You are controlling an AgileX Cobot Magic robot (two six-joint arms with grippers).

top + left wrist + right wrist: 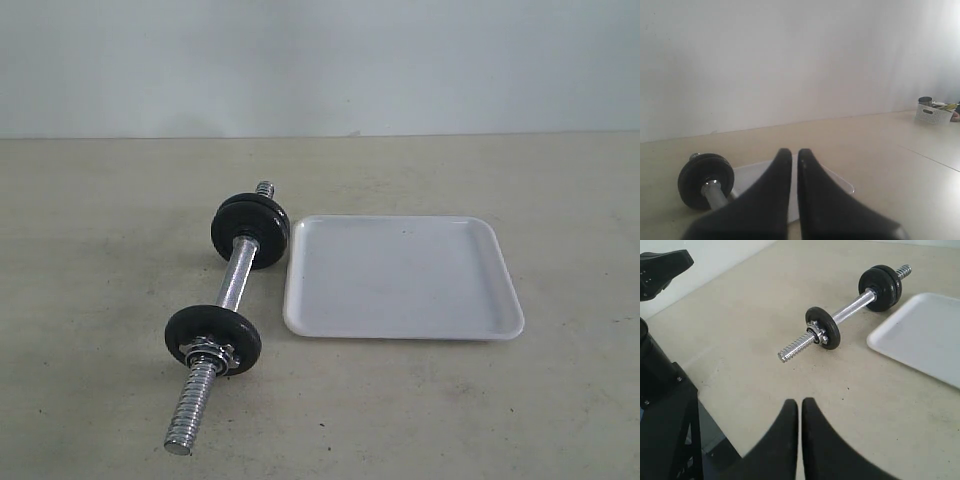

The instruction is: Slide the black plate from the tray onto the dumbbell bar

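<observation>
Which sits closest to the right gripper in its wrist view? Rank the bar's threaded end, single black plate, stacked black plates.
From the right gripper:
1. Threaded end, nearest, pointing toward it.
2. Single black plate, just past the nut.
3. Stacked black plates, far end.

Chrome dumbbell bar (238,278) lying flat, black plates (265,225) threaded on both ends, white tray (400,280) just beside

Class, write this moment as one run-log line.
tray: bare | dumbbell bar: carries far black plate and near black plate | left claw: shut, unloaded | right claw: shut, unloaded
</observation>
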